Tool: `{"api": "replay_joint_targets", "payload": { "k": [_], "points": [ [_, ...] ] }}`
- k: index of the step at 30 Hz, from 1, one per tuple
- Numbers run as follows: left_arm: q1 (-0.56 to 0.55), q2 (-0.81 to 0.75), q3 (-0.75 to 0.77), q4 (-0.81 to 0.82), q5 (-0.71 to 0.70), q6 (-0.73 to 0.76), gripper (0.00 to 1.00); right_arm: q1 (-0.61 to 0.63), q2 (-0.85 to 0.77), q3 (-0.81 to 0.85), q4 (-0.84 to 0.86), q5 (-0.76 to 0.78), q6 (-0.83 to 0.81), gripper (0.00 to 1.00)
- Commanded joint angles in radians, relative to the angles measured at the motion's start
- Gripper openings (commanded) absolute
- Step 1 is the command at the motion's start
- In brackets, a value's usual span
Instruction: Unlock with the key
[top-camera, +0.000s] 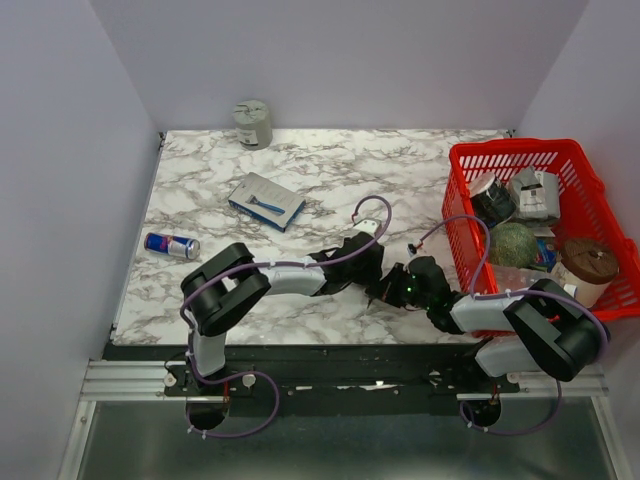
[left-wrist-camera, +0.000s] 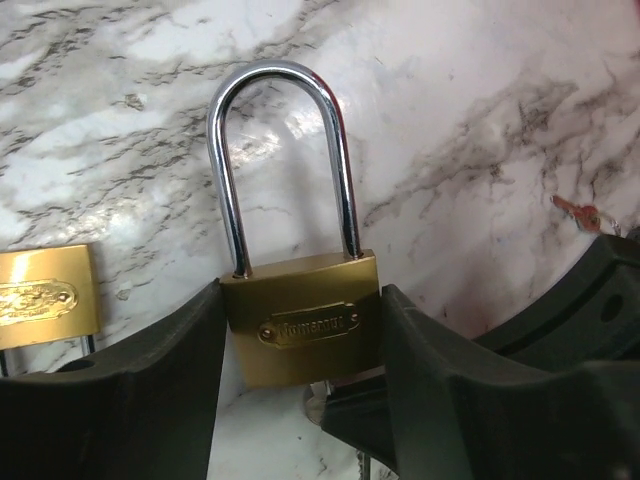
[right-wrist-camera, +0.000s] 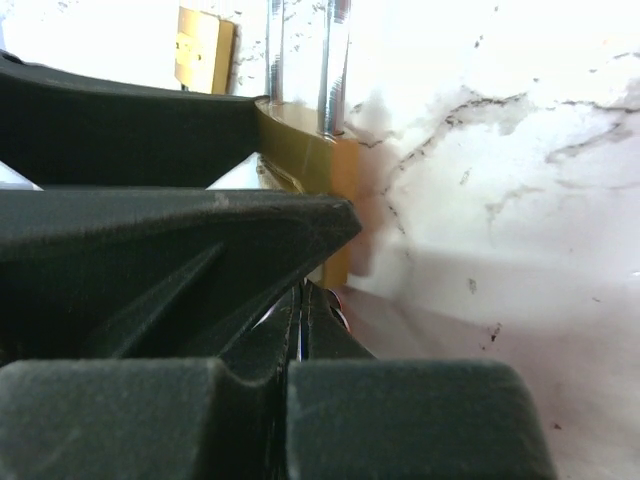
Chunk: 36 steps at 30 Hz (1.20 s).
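A brass padlock (left-wrist-camera: 300, 330) with a steel shackle (left-wrist-camera: 285, 150), both legs seated in the body, lies on the marble table (top-camera: 300, 160). My left gripper (left-wrist-camera: 300, 305) is shut on the padlock's body, one finger on each side. My right gripper (right-wrist-camera: 318, 290) is shut on a thin silver key (left-wrist-camera: 320, 395) and sits at the padlock's bottom edge. The key's blade is hidden. The padlock's edge shows in the right wrist view (right-wrist-camera: 300, 150). In the top view the left gripper (top-camera: 365, 262) and the right gripper (top-camera: 395, 285) meet at the table's front centre.
A second brass padlock (left-wrist-camera: 45, 295) lies just left of the held one. A small red object (left-wrist-camera: 580, 212) lies to the right. A red basket (top-camera: 460, 160) of items stands at the right. A blue box (top-camera: 266, 200), a drink can (top-camera: 171, 245) and a grey tin (top-camera: 253, 123) lie to the left and back.
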Motion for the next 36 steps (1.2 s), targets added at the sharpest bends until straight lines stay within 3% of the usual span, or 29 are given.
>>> {"api": "replay_joint_targets", "payload": {
  "k": [1, 2, 8, 14, 24, 30, 36],
  "points": [
    [-0.053, 0.102, -0.06, -0.07, 0.232, -0.053, 0.35, -0.008, 0.004, 0.02, 0.126, 0.085, -0.012, 0.01],
    [-0.052, 0.094, -0.065, -0.061, 0.236, -0.064, 0.25, -0.007, 0.003, 0.014, 0.129, 0.092, -0.009, 0.01],
    [-0.047, 0.036, -0.12, -0.009, 0.23, -0.091, 0.01, -0.008, -0.056, -0.01, 0.114, 0.122, 0.001, 0.01],
    [-0.026, -0.116, -0.235, 0.113, 0.221, -0.156, 0.0, -0.008, -0.183, -0.046, 0.072, 0.157, -0.008, 0.01],
    [0.003, -0.34, -0.375, 0.3, 0.215, -0.263, 0.0, -0.007, -0.468, -0.012, -0.176, 0.156, -0.123, 0.01],
    [0.003, -0.431, -0.392, 0.303, 0.158, -0.306, 0.0, -0.002, -0.536, -0.02, -0.164, 0.164, -0.193, 0.01],
    [0.003, -0.412, -0.381, 0.304, 0.163, -0.315, 0.0, 0.042, -0.492, -0.021, -0.051, 0.147, -0.27, 0.01]
  ]
}}
